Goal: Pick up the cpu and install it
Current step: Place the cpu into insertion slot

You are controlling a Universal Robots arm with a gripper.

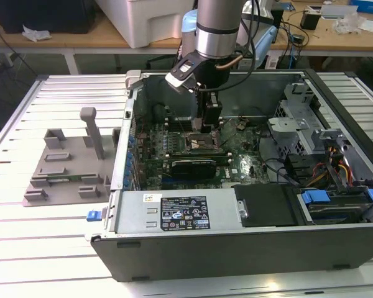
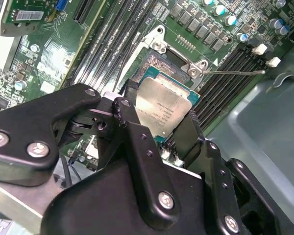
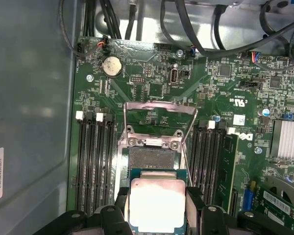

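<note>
We note the gripper (image 2: 160,116) pinching the cpu (image 2: 164,103) flat, plate up, print illegible, above the motherboard's (image 3: 152,90) open socket (image 3: 152,155).

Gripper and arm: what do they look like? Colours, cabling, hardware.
The arm is a silver-grey cylinder with a black wrist section; dark cables loop beside it. The gripper is matte black, its fingers jointed linkage bars with silver screw heads.
</note>
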